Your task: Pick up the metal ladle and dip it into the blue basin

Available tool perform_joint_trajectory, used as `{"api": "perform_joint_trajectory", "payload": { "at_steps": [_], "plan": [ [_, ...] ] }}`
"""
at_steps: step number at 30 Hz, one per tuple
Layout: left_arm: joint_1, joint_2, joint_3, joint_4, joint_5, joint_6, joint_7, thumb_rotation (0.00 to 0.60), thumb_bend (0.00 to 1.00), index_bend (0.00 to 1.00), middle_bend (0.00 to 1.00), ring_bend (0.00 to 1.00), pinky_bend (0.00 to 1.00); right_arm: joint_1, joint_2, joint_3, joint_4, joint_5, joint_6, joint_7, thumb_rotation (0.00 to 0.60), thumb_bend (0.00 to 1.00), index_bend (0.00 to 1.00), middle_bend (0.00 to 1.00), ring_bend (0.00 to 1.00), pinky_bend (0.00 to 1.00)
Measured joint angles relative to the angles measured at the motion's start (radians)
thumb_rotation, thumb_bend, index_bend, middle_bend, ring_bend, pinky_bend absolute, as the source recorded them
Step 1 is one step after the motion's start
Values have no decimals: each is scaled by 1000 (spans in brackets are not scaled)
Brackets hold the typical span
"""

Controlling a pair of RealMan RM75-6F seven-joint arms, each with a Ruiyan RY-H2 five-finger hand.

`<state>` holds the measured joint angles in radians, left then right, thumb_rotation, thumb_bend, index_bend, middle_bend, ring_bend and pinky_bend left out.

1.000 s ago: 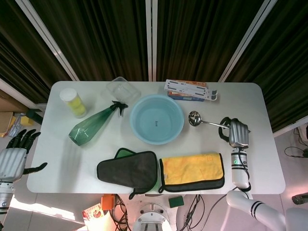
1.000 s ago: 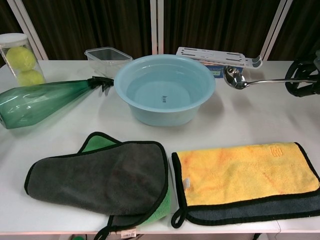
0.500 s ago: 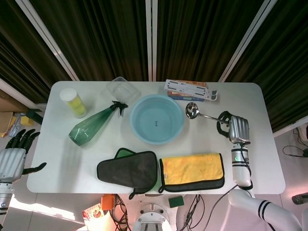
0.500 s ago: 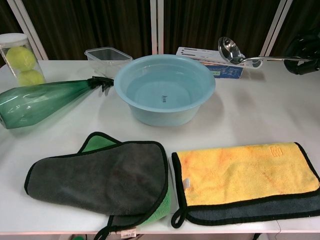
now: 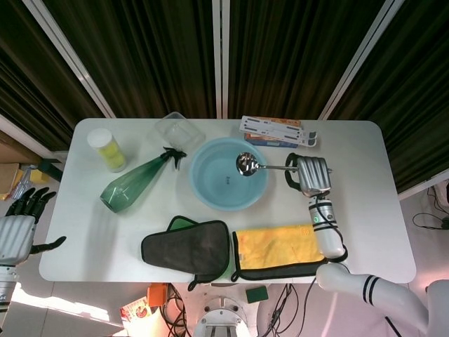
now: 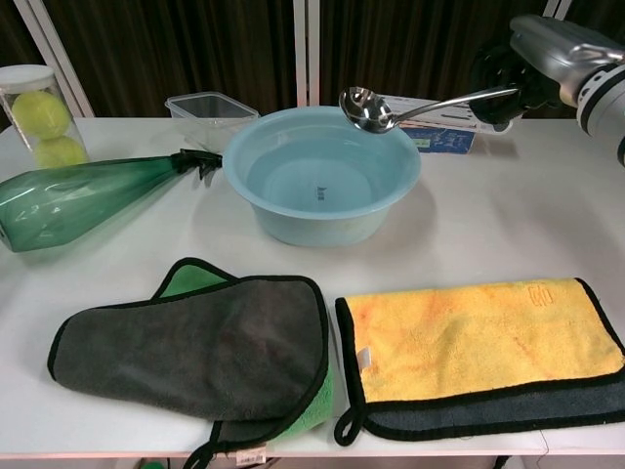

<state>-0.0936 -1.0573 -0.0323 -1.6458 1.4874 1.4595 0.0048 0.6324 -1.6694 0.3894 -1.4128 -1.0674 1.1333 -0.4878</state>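
Note:
My right hand [image 5: 311,174] [image 6: 542,61] grips the handle of the metal ladle [image 5: 261,166] [image 6: 415,105] and holds it in the air. The ladle's bowl hangs above the right part of the blue basin [image 5: 210,196] [image 6: 322,215], over the inside but not dipped in. The basin stands at the middle of the white table [image 5: 365,210]. My left hand [image 5: 19,228] hangs off the table's left edge with its fingers apart, holding nothing; only the head view shows it.
A green spray bottle [image 5: 135,182] [image 6: 88,198] lies left of the basin, with a jar of yellow balls [image 5: 107,149] [image 6: 39,115] and a clear box [image 5: 179,130] [image 6: 209,112] behind. A flat box [image 5: 275,131] lies at the back. Grey-green cloth [image 5: 188,249] and yellow cloth [image 5: 280,248] lie in front.
My right hand has raised the ladle higher and carried it left, bringing its bowl from beside the basin to above the basin's right part. The left hand stayed put.

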Motion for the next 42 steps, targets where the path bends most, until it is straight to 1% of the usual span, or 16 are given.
{"api": "perform_joint_trajectory", "payload": {
  "at_steps": [5, 11, 20, 26, 29, 34, 37, 42],
  "plan": [
    [0, 4, 0, 3, 0, -1, -12, 546, 3, 150, 93, 40, 188, 82, -51, -4, 67, 33, -19, -121, 600, 588, 919, 604, 644, 865],
    [1, 8, -2, 6, -4, -2, -27, 548, 2, 151, 93, 40, 188, 159, -123, -13, 182, 55, -40, -191, 600, 591, 923, 604, 645, 865],
    [4, 13, -4, 9, -2, 6, -41, 545, 2, 151, 93, 40, 188, 236, -220, -33, 338, 69, -80, -225, 600, 594, 930, 609, 648, 865],
    [5, 16, -4, 11, -1, 7, -48, 548, 3, 150, 93, 40, 188, 264, -254, -51, 391, 59, -96, -223, 600, 595, 934, 609, 648, 865],
    [5, 16, -4, 11, -1, 7, -49, 545, 2, 151, 93, 40, 188, 273, -266, -60, 401, 50, -100, -224, 600, 594, 936, 609, 648, 865],
    [5, 17, -4, 11, 1, 8, -51, 547, 2, 151, 93, 40, 188, 273, -268, -58, 391, 61, -106, -219, 600, 595, 940, 609, 648, 865],
    [4, 17, -3, 11, 0, 5, -54, 547, 2, 150, 93, 40, 188, 270, -262, -53, 372, 87, -117, -226, 600, 596, 942, 609, 648, 863],
    [0, 24, 1, 10, 5, -9, -79, 548, 2, 151, 93, 40, 188, 268, -237, -34, 308, 168, -138, -271, 600, 598, 944, 609, 648, 862]
  ]
}}
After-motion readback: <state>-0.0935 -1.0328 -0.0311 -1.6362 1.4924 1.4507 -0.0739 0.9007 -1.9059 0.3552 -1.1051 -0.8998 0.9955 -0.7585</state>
